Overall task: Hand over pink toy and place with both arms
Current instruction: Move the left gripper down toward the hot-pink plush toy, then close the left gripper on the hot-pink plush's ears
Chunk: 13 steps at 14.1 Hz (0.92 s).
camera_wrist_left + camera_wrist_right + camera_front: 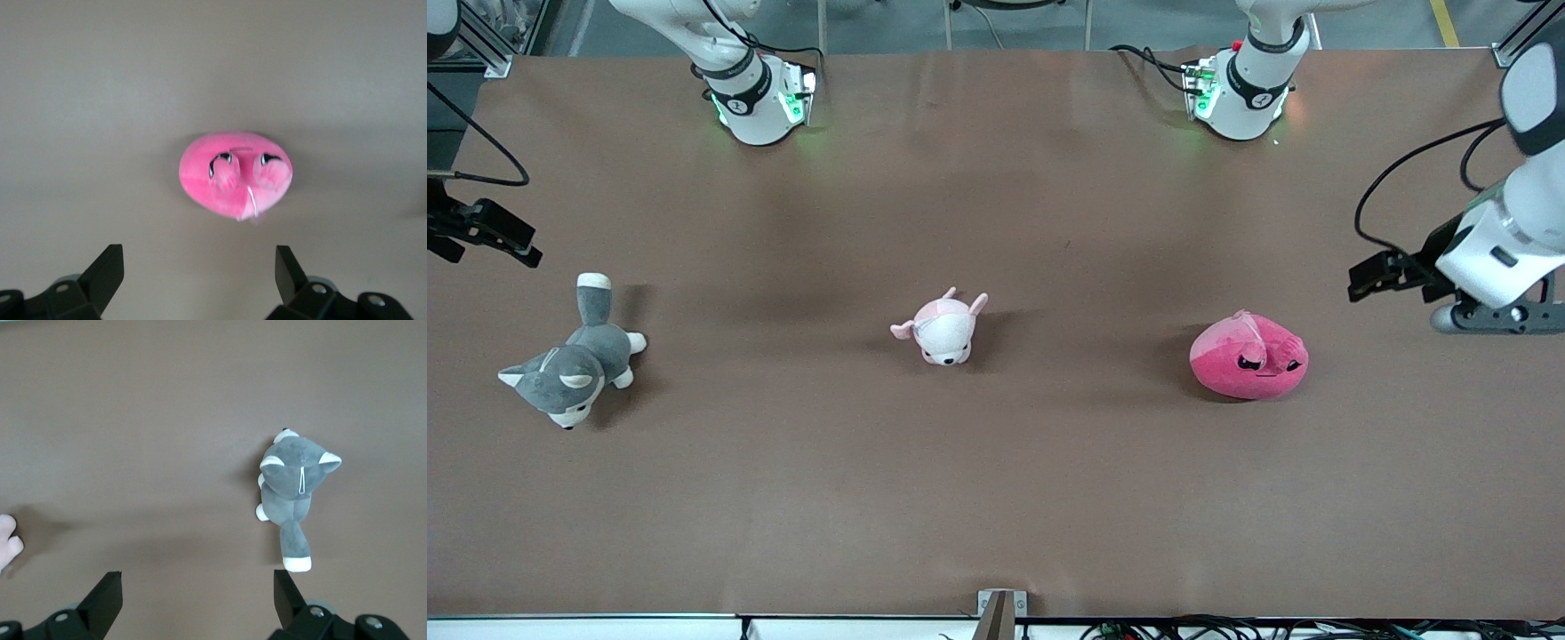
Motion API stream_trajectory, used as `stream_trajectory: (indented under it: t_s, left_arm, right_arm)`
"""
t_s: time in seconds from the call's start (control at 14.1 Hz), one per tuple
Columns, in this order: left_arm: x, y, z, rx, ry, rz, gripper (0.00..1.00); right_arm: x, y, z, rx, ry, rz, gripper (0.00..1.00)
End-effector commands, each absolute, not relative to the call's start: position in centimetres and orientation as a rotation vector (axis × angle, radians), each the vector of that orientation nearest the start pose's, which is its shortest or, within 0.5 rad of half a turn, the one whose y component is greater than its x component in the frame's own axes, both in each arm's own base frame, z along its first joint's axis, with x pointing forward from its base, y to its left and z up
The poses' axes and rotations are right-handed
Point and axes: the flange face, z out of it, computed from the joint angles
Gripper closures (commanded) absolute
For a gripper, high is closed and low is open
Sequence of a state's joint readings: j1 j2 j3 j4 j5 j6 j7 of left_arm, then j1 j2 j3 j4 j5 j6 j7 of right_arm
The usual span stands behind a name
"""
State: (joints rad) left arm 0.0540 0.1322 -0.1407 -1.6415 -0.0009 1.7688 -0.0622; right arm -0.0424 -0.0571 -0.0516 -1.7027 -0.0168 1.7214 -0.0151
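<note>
The pink toy [1249, 356] lies on the brown table toward the left arm's end, face toward the front camera. In the left wrist view the pink toy [235, 175] sits ahead of my left gripper [199, 270], whose fingers are wide open and empty. In the front view my left gripper [1374, 277] hangs in the air beside the toy, near the table's end. My right gripper [503, 240] hangs over the right arm's end of the table. In its wrist view my right gripper [198, 590] is open and empty.
A grey-and-white husky plush [574, 360] lies toward the right arm's end and shows in the right wrist view [293, 487]. A small pale pink-and-white plush [943, 331] lies mid-table. The arm bases [756, 98] stand along the edge farthest from the front camera.
</note>
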Motion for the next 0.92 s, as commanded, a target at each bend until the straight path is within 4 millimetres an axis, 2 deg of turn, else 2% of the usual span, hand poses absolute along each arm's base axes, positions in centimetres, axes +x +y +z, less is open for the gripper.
stream_trajectory:
  t_s: [0.0,0.14,0.36,0.71,0.85]
  left_arm:
    - [60.3,-4.8,49.0,-3.174,0.018,-0.054,0.0]
    - [61.0,-4.9,46.0,-3.185,0.011,-0.08,0.0]
    - [61.9,-5.2,42.7,-3.221,-0.049,-0.042,0.08]
    - [61.7,-5.5,39.6,-3.236,-0.06,0.043,0.33]
    - [62.0,-5.4,38.5,-3.239,-0.069,0.051,0.35]
  right_arm:
    - [54.4,-5.4,60.3,-3.173,0.123,-0.09,0.0]
    - [54.3,-5.2,60.2,-3.171,0.121,-0.063,0.0]
    - [54.1,-4.7,60.3,-3.168,0.113,-0.032,0.0]
    - [54.1,-4.4,59.8,-3.158,0.114,0.004,0.0]
    - [54.1,-4.2,59.6,-3.158,0.106,0.023,0.0]
